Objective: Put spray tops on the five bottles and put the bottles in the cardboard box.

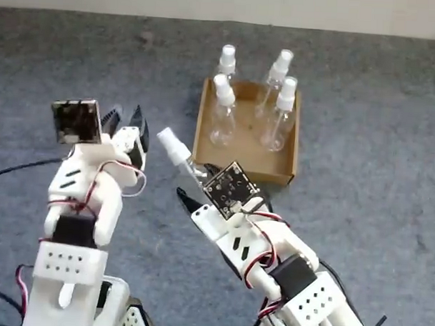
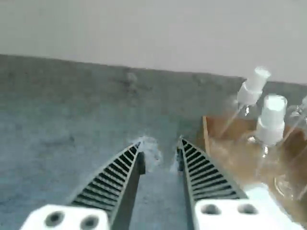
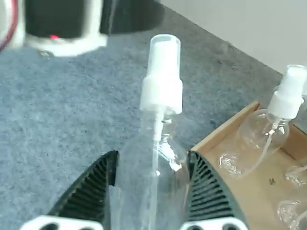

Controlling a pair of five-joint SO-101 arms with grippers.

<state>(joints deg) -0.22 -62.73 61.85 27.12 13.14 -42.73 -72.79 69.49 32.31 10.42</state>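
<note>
Right gripper (image 3: 152,160) holds bottle (image 3: 156,139) — just beside corner of cardboard box (image 1: 268,172).

Illumination is diffuse, even and moderately bright across the grey bench (image 1: 359,211). Shadows are soft and faint; the darkest shading sits directly beneath the right tool (image 3: 152,155) and inside the cardboard box (image 1: 242,160) beyond it. Small specular highlights appear on the clear bottle (image 3: 153,177) gripped between the right tool's fingers. Its white spray top (image 3: 162,81) reads very bright. Beyond the left tool (image 2: 159,143), the pale wall (image 2: 144,28) reflects light uniformly, without hot spots.
</note>
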